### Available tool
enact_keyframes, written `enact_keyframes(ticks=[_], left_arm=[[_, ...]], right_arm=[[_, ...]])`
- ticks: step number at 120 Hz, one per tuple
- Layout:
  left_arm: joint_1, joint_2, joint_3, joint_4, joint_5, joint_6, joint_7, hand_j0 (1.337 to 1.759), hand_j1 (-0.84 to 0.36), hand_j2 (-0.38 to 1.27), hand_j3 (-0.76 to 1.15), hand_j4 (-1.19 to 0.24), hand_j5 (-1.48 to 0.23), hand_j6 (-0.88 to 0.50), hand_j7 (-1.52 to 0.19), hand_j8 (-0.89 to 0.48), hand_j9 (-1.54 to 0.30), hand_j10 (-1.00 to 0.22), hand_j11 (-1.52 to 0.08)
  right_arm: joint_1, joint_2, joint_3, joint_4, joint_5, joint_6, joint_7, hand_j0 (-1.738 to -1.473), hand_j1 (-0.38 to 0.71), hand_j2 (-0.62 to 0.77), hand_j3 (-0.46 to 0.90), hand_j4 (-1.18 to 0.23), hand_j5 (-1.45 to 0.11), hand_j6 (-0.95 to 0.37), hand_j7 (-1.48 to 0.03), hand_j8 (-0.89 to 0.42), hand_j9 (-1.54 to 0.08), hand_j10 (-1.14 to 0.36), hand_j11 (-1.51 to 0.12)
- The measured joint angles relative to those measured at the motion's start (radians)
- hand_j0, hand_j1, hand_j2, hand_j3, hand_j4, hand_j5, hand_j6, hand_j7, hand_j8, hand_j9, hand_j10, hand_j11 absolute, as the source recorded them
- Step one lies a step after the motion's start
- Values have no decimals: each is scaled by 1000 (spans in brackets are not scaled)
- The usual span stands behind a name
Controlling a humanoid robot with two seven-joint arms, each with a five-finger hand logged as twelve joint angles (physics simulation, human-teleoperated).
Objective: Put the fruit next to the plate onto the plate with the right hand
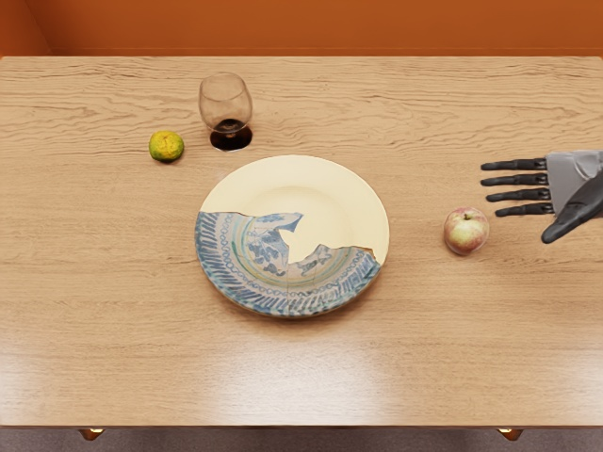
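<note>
Far left, we see small round green-yellow citrus fruit (pixel 166 145), apart from plate. Right of it, clear rounded glass with dark dregs (pixel 225 110), just beyond plate's far rim. Centre: round cream ceramic plate, near half blue-patterned (pixel 311 193), nothing on it. Just right of plate, red-yellow apple (pixel 466 231) on light wooden table (pixel 113 320); we judge this task fruit. Farther right, dark right hand (pixel 542 188), fingers straight and spread, holding nothing, near apple, not touching. We judge nothing done yet: grasp, lift, placement all left.
</note>
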Motion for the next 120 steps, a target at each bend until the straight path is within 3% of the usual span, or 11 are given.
enact_keyframes(ticks=[14,25,48,60,71,89,106,120], left_arm=[[0,0,0,0,0,0,0,1658,339,2,0,-8,-11,-8,-11,-8,-11,-8,-11],[0,0,0,0,0,0,0,1658,339,2,0,-8,-11,-8,-11,-8,-11,-8,-11],[0,0,0,0,0,0,0,1658,339,2,0,-8,-11,-8,-11,-8,-11,-8,-11],[0,0,0,0,0,0,0,1658,339,2,0,-8,-11,-8,-11,-8,-11,-8,-11],[0,0,0,0,0,0,0,1658,339,2,0,-8,-11,-8,-11,-8,-11,-8,-11],[0,0,0,0,0,0,0,1658,339,2,0,-8,-11,-8,-11,-8,-11,-8,-11],[0,0,0,0,0,0,0,1658,339,1,0,-8,-11,-8,-11,-8,-11,-8,-11],[0,0,0,0,0,0,0,1658,339,1,0,-8,-11,-8,-11,-8,-11,-8,-11]], right_arm=[[21,28,2,-4,-24,0,-4,-1658,-319,-5,0,-23,-32,-22,-32,-23,-32,-24,-32],[90,56,-43,25,-118,0,-5,-1658,-321,-5,0,-22,-30,-21,-30,-22,-30,-23,-30],[537,72,-453,133,-238,-100,-6,-1658,-322,-5,0,-23,-30,-23,-30,-23,-30,-23,-30],[776,213,-769,164,-266,-350,-6,-1658,-318,-6,0,-27,-34,-27,-33,-27,-33,-27,-33],[884,334,-937,184,-276,-633,-6,-1658,-317,-6,0,-29,-36,-29,-35,-29,-36,-29,-35],[920,503,-1036,200,-279,-932,-6,-1658,-318,-5,0,-28,-34,-28,-34,-28,-34,-28,-34],[831,630,-1058,193,-282,-1115,-6,-1658,-316,-5,0,-29,-36,-30,-36,-29,-36,-29,-36],[757,678,-1058,180,-287,-1183,-6,-1658,-301,-8,0,-42,-53,-43,-53,-42,-53,-42,-53]])
